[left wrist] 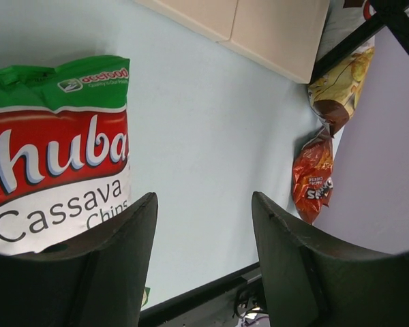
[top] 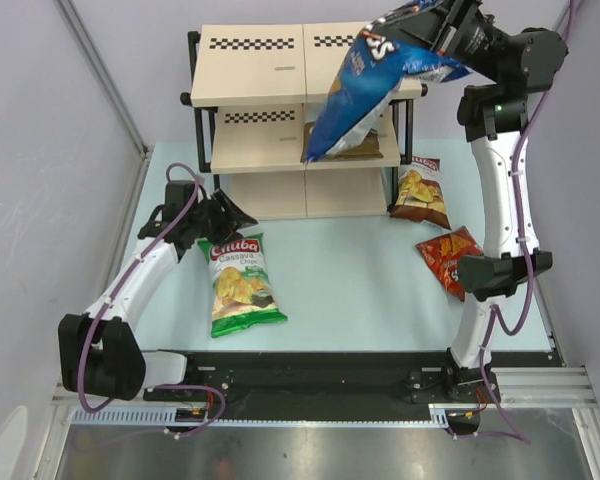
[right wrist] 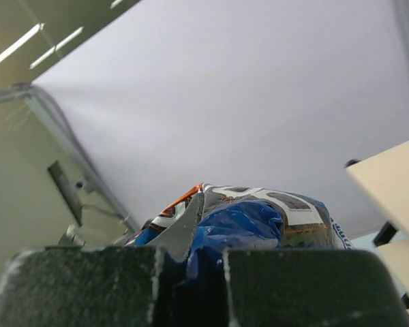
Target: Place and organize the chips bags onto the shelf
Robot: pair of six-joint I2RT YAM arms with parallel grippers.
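Overhead, the right end effector (top: 435, 35) pinches the blue Doritos bag (top: 365, 85) above the shelf (top: 250, 65); left end effector (left wrist: 203, 201) gapes.

Beige shelf (top: 260, 85) w/ blk-wht checker strips, blk frame; blue bag (top: 365, 85), green-wht-red bag (top: 242, 285), red bag (top: 450, 260), brown-yellow bag (top: 420, 197); pale-blue table (top: 360, 290).

Robot lab cell, pale wall panels (top: 40, 110), aluminium rail (top: 540, 379)

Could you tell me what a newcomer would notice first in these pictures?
The big blue Doritos bag dangles high in front of the shelf, pinched by the right gripper. Above the table, the left gripper hovers open at the top edge of the green Chuba Cassava bag.
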